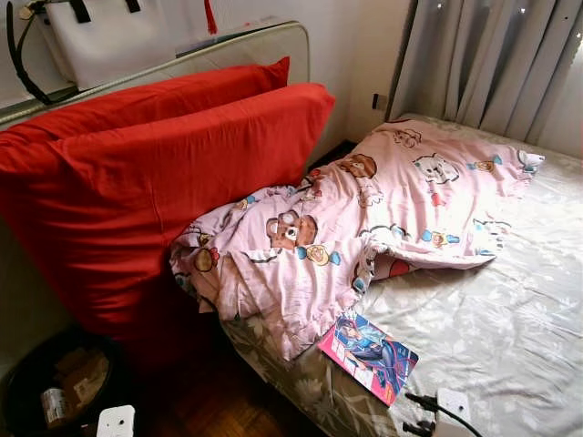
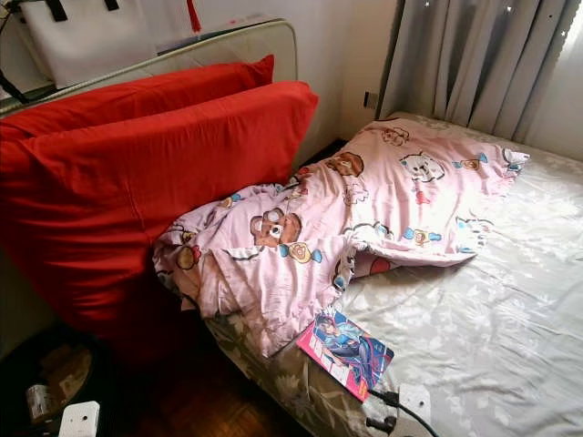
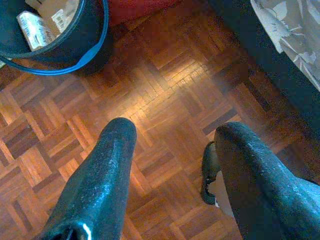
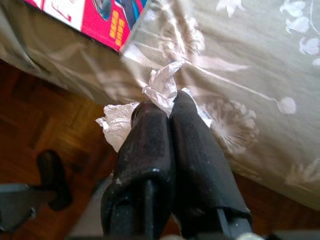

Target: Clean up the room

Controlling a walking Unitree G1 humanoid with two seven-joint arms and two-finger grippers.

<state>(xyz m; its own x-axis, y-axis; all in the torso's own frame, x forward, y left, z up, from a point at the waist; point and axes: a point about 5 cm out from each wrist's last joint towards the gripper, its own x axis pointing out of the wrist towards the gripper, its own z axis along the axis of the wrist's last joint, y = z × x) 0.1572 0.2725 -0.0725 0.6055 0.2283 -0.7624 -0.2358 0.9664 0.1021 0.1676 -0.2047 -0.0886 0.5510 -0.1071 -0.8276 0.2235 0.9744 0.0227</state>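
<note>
Because my right gripper [image 4: 169,107] is clenched on a crumpled white tissue [image 4: 161,90] pinched at the very fingertips, I judge it's rubbish bound for the black bin [image 3: 85,42], which sits on the parquet floor [image 3: 165,100] just beyond my left gripper [image 3: 172,135]. That one hangs spread and empty. The tissue hovers at the bed's [image 4: 240,65] edge, beside a comic book [image 1: 369,353].
</note>
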